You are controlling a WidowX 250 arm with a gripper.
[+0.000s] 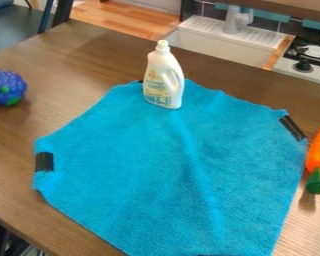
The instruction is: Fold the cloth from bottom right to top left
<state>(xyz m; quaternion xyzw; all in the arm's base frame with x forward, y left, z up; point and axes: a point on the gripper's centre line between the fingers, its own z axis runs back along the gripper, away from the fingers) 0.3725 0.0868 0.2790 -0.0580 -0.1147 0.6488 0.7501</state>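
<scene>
Brown desk (76,60), sink (213,46) beyond at one o'clock. White bottle (164,82) standing on blue cloth (149,180) at twelve. Can't tell pincer's opening or hold.

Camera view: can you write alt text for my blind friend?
A blue cloth lies spread on a wooden table, with a white bottle standing on its far side, a bumpy purple toy left and an orange toy carrot right.

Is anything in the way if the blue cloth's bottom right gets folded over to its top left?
Maybe: the white bottle stands on the cloth near its top edge, so the folded part could bump it. I see nothing else in the way.
</scene>
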